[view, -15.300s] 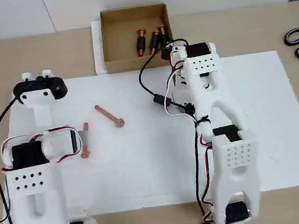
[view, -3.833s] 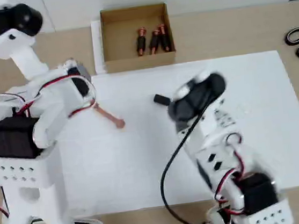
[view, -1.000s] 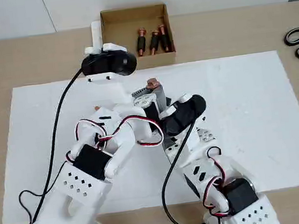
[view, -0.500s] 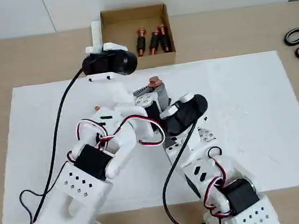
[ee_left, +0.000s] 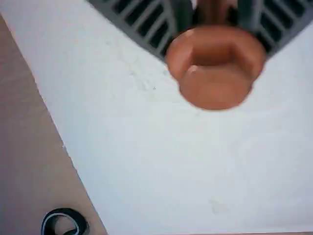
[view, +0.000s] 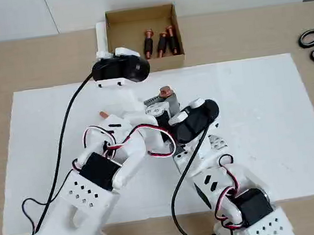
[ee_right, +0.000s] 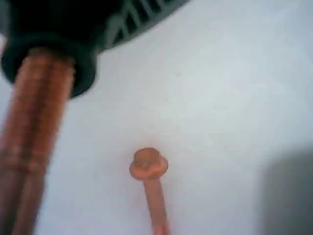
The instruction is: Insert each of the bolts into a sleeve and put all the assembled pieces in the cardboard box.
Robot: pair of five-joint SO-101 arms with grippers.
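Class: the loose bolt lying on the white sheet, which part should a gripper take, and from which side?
Best take the loose bolt by its shank, coming down from above with jaws across it. It lies flat on the white sheet, both long sides free; the wider head is probably a poorer hold.

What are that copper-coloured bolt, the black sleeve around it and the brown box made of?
Bolt: copper-coloured and matte, with soft thread ridges, so probably plastic, perhaps printed; metal can't be ruled out. Sleeve: black and dull, likely plastic or rubber. Box: plain brown cardboard, with thin raw-edged walls.
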